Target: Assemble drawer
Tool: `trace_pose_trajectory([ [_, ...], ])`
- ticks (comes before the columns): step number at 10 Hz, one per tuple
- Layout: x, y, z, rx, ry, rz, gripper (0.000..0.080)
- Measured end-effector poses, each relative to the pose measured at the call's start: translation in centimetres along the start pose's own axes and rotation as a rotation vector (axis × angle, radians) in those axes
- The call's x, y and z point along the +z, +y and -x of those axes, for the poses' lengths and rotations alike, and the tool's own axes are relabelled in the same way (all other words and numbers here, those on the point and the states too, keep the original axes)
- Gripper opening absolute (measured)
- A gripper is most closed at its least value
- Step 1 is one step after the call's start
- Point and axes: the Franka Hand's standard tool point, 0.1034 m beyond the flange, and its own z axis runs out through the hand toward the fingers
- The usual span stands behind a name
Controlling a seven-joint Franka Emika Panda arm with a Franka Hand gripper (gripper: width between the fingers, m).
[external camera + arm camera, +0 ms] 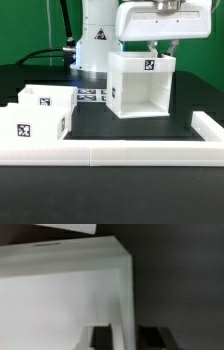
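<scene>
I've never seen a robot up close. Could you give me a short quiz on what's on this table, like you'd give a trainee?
1. True or false: the two trays already sit inside the casing.
2. Where is the gripper? A. at the casing's top wall; B. over the trays; C. down on the marker board.
3. Fill in: the marker board lies between the trays and the ____.
Key: 1 false, the trays stand outside, to the exterior view's left of the casing. 2 A. 3 casing.
</scene>
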Motion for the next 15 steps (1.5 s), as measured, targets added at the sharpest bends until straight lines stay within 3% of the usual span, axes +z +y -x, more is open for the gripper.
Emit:
trace_pose_trajectory([
  [1,0.0,0.0,0.0,0.0,0.0,0.0,0.0036],
  [7,0.1,0.4,-0.5,-0.03,0.003,-0.002,0.0036],
  [9,0.0,2.6,-4.4,-0.053,0.042,-0.011,0.0038],
  [11,0.1,3.6,-7.9,-0.035,0.072,-0.016,0.0038],
  [15,0.3,4.2,-13.5,0.015,0.125,-0.026,0.0038],
])
